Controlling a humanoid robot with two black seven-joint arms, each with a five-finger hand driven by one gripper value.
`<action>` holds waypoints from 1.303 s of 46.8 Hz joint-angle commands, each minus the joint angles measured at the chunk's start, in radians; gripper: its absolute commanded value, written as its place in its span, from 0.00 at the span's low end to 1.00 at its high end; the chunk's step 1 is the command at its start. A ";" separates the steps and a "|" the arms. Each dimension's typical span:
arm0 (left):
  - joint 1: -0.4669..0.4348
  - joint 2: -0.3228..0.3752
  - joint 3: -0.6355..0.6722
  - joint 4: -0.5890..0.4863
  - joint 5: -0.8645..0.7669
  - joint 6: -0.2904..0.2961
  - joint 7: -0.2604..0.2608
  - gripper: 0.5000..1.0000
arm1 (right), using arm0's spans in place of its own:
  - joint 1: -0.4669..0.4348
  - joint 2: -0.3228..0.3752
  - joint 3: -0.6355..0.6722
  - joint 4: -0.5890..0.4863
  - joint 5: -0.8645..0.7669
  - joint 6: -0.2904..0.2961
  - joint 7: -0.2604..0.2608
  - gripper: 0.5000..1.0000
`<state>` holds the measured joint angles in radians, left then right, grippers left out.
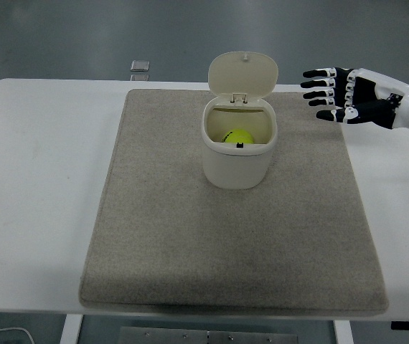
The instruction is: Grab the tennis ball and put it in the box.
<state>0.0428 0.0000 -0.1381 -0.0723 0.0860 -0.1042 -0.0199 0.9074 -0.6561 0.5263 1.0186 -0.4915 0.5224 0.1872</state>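
Yellow tennis ball (240, 135) sits inside the box (238, 158) at frame centre w/ lid up, my right hand (344, 96) upper right, fingers spread, empty — task looks done.

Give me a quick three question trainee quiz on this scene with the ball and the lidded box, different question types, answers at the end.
1. True or false: the tennis ball lies inside the box.
2. Multiple choice: the right hand is A) gripping the ball, B) open and holding nothing, right of the box, C) pressing the lid shut.
3. Fill in: the box stands on a grey ____ on the white table.

Key: 1 true; 2 B; 3 mat.
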 commanded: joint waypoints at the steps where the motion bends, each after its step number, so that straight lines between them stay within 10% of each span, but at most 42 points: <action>1: 0.000 0.000 0.000 -0.001 0.000 0.000 0.000 0.98 | -0.005 0.032 0.001 -0.057 0.047 -0.012 0.000 0.72; 29: 0.000 0.000 0.000 0.000 0.000 0.000 0.000 0.98 | -0.027 0.228 0.078 -0.230 0.408 -0.211 -0.195 0.72; 61: 0.000 0.000 0.000 0.000 0.000 0.001 0.000 0.98 | -0.068 0.234 0.093 -0.242 0.602 -0.231 -0.146 0.82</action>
<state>0.0426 0.0000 -0.1381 -0.0720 0.0869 -0.1040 -0.0199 0.8430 -0.4214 0.6222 0.7761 0.1120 0.2960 0.0394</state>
